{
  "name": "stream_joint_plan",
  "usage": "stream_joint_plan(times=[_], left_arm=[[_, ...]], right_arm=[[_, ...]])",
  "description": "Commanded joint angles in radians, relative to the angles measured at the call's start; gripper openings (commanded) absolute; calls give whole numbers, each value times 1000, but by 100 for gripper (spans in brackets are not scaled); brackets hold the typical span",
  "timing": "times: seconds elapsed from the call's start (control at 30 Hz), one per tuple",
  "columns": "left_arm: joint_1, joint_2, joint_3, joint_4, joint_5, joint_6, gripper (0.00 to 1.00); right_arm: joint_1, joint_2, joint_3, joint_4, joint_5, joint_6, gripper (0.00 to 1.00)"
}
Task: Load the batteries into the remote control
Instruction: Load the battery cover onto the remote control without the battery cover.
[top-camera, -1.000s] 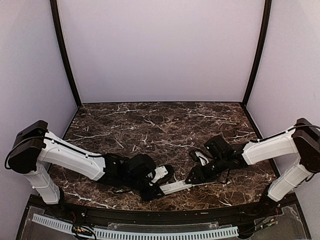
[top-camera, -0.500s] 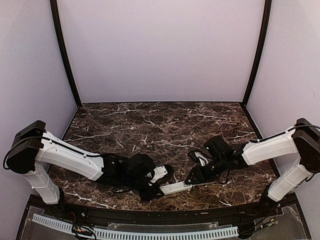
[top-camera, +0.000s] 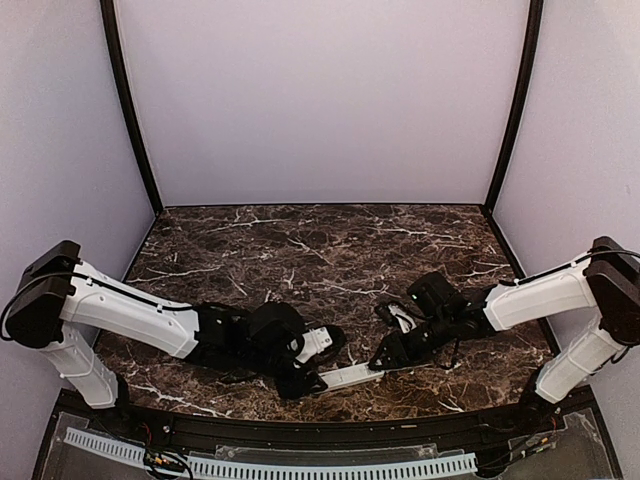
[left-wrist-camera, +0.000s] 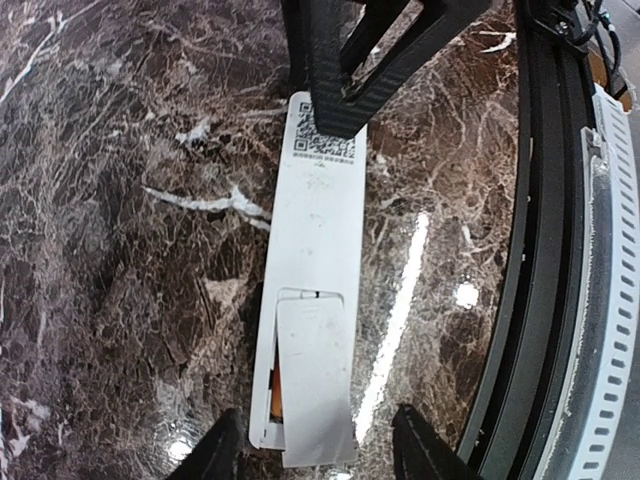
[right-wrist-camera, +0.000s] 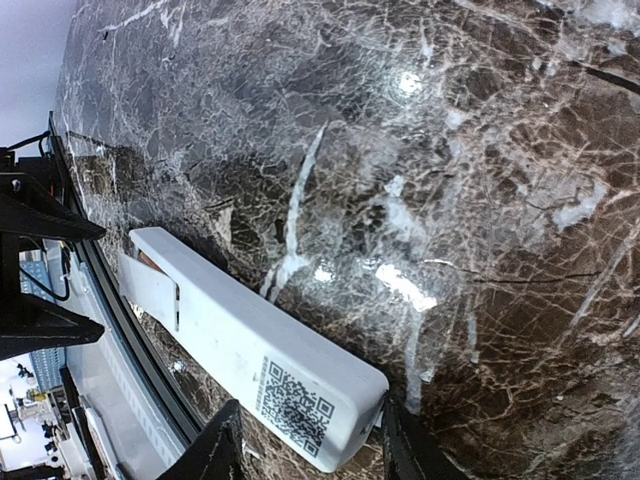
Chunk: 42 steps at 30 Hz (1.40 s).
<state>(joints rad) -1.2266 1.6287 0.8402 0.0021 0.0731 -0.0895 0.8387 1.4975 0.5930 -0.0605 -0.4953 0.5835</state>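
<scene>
The slim white rectangular plastic remote control (top-camera: 349, 376) lies flat, back side up, on the dark brown white-veined marble tabletop (top-camera: 320, 250), close to the table's near edge. In the overhead view its long axis runs roughly left to right, tilted a little, with the right end slightly farther from the near edge. The end bearing a printed square code label (left-wrist-camera: 324, 143) points toward the right arm; the end with the small flat white battery cover piece (left-wrist-camera: 315, 375) points toward the left arm. That cover sits slightly askew over the compartment, leaving a narrow slit along one side where a sliver of the orange battery (left-wrist-camera: 276, 400) shows. The blue battery is not visible.

The left gripper (left-wrist-camera: 315, 452) straddles the cover end of the remote: one black fingertip on each long side, both just beside the edges, and whether they touch cannot be told. The right gripper (right-wrist-camera: 305, 445) brackets the label end the same way, jaws part-open about the remote's width; actual contact there cannot be told either.
</scene>
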Motion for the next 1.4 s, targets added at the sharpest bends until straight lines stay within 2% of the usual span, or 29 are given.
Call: stream_joint_plan(times=[0.0, 0.07, 0.13, 0.27, 0.47, 0.73, 1.37], left_arm=[[-2, -69, -32, -6, 44, 36, 59], [-1, -94, -53, -13, 48, 59, 69], [9, -130, -90, -11, 58, 93, 76], [25, -153, -148, 29, 89, 159, 80], [26, -70, -147, 121, 131, 192, 87], [43, -17, -139, 170, 71, 226, 79], [84, 57, -93, 172, 158, 236, 57]], right_arm=[[10, -23, 23, -1, -2, -16, 45], [10, -30, 35, -24, 0, -35, 45], [10, -45, 52, -57, 8, -61, 45], [10, -75, 91, -123, 40, -112, 47], [8, -65, 110, -151, 52, -134, 48], [8, -66, 112, -156, 46, -141, 48], [8, -47, 127, -170, 47, -157, 49]])
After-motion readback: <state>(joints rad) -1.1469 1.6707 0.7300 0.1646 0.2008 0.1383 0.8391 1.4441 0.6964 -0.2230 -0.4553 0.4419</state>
